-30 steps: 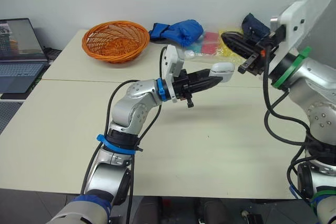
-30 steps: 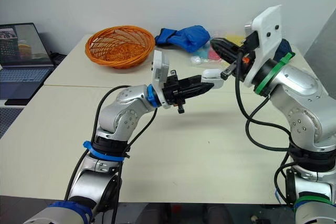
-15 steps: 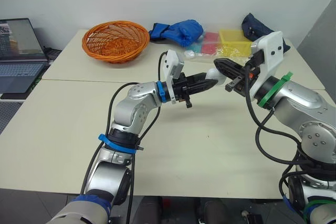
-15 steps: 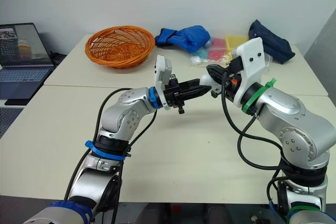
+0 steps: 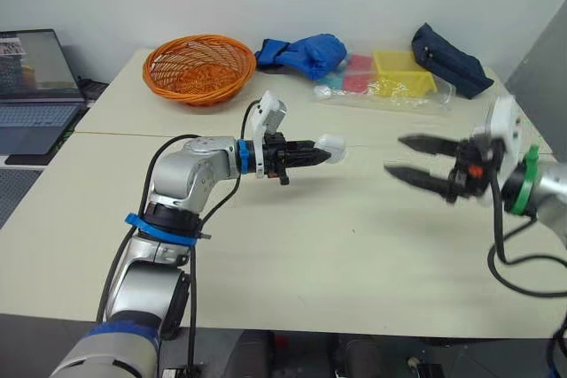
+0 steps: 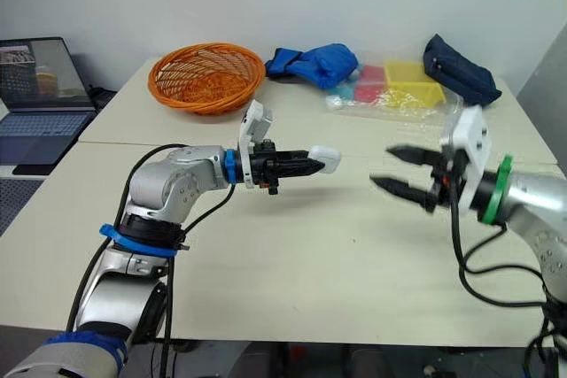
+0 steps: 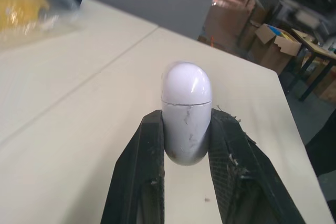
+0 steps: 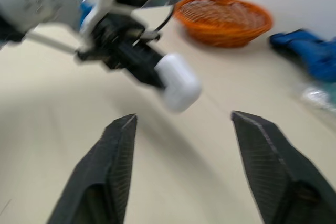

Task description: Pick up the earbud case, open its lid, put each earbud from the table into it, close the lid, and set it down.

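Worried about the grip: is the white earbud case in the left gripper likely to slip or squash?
Probably slippery: the earbud case looks glossy and rounded, pinched only below its seam. Likely rigid: no dent shows between the fingers. Set down, it might roll.

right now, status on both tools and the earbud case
Left tool shut on earbud case, held aloft, lid closed. Right tool open, apart from the case. Nothing between them.
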Action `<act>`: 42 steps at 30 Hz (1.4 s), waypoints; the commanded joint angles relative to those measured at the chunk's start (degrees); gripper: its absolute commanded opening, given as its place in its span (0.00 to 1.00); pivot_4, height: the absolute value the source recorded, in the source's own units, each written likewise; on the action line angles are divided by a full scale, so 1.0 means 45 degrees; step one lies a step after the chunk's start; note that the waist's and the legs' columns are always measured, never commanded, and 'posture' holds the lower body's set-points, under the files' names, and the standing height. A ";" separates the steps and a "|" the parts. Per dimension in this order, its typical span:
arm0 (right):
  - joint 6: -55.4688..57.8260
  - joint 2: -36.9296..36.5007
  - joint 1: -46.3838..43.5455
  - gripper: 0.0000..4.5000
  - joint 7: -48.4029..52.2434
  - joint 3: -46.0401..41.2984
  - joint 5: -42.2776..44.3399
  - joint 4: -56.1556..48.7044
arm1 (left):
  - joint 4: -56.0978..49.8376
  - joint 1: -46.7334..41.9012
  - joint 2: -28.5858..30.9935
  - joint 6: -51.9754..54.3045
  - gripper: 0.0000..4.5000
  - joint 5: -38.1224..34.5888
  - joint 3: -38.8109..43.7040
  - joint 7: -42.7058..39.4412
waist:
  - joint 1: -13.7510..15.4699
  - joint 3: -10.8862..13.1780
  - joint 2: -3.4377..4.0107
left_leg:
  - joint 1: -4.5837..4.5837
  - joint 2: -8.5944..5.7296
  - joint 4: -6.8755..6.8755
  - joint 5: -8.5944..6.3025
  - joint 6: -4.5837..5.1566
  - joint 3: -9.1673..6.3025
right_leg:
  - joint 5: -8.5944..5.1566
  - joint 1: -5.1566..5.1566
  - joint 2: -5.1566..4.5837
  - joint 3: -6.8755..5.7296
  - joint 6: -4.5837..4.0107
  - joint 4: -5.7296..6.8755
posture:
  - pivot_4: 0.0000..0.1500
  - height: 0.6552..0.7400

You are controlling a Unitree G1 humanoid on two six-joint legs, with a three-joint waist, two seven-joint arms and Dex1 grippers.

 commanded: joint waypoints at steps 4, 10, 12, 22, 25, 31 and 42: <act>-0.2576 0.0188 0.1466 0.99 0.1200 0.0831 -0.1576 0.0489 | 0.1335 0.0153 -0.1036 0.3282 0.17 -0.0667 0.1276 0.2402 | -0.0019 0.0000 -0.0004 | 0.0013 -0.0001 0.0012 0.0000 0.0000 -0.0006 | 0.0001 0.0017 -0.0002 -0.0004 0.0005 0.0002 | 1.00 1.00; -0.2692 0.0725 0.1696 0.99 0.0666 0.1179 -0.1892 0.0508 | 0.2239 0.0993 -0.1111 0.5656 0.17 -0.0744 0.1673 0.3360 | -0.0056 0.0001 -0.0004 | 0.0019 0.0003 0.0012 0.0002 -0.0004 -0.0021 | 0.0001 0.0007 0.0007 -0.0007 0.0003 0.0030 | 1.00 1.00; -0.2777 0.0809 0.1725 0.99 0.0653 0.1225 -0.1996 0.0511 | 0.2405 0.1218 -0.0916 0.5882 0.17 -0.0521 0.1460 0.3419 | -0.0057 0.0001 -0.0005 | 0.0024 0.0003 0.0008 0.0002 -0.0004 -0.0017 | 0.0001 0.0007 0.0007 -0.0003 0.0002 0.0029 | 1.00 1.00; -0.3182 0.0876 0.1544 1.00 0.0887 0.1533 -0.2356 0.0983 | 0.2860 0.0829 -0.0311 0.5497 0.51 -0.0467 0.1758 0.3265 | -0.0080 0.0000 -0.0004 | 0.0054 0.0003 0.0010 0.0003 -0.0006 -0.0008 | 0.0006 0.0026 0.0001 0.0006 -0.0008 0.0041 | 1.00 1.00; -0.3464 0.0873 0.1503 1.00 0.1044 0.1558 -0.2490 0.1355 | 0.2655 0.0858 0.0325 0.5700 0.70 -0.0541 0.1946 0.3269 | -0.0134 -0.0001 -0.0002 | 0.0058 0.0003 0.0009 0.0003 -0.0006 -0.0007 | 0.0008 0.0026 0.0003 0.0010 -0.0012 0.0040 | 1.00 1.00; -0.4490 0.0612 0.1588 1.00 0.1645 0.1317 -0.3095 0.2877 | 0.0758 0.1764 0.2970 0.3354 1.00 0.0134 0.0898 0.1260 | -0.0220 -0.0001 -0.0002 | 0.0059 0.0005 0.0002 0.0002 -0.0007 0.0001 | 0.0027 0.0028 -0.0001 0.0013 -0.0045 0.0033 | 1.00 1.00; -0.5026 0.0241 0.2571 1.00 0.1816 -0.0071 -0.2934 0.3738 | -0.1639 0.4994 0.5596 -0.6162 1.00 0.1983 0.2248 -0.0841 | 0.0020 0.0000 0.0000 | 0.0054 0.0087 -0.0009 0.0000 -0.0011 0.0079 | -0.0010 0.0020 -0.0134 0.0012 -0.0169 0.0008 | 1.00 1.00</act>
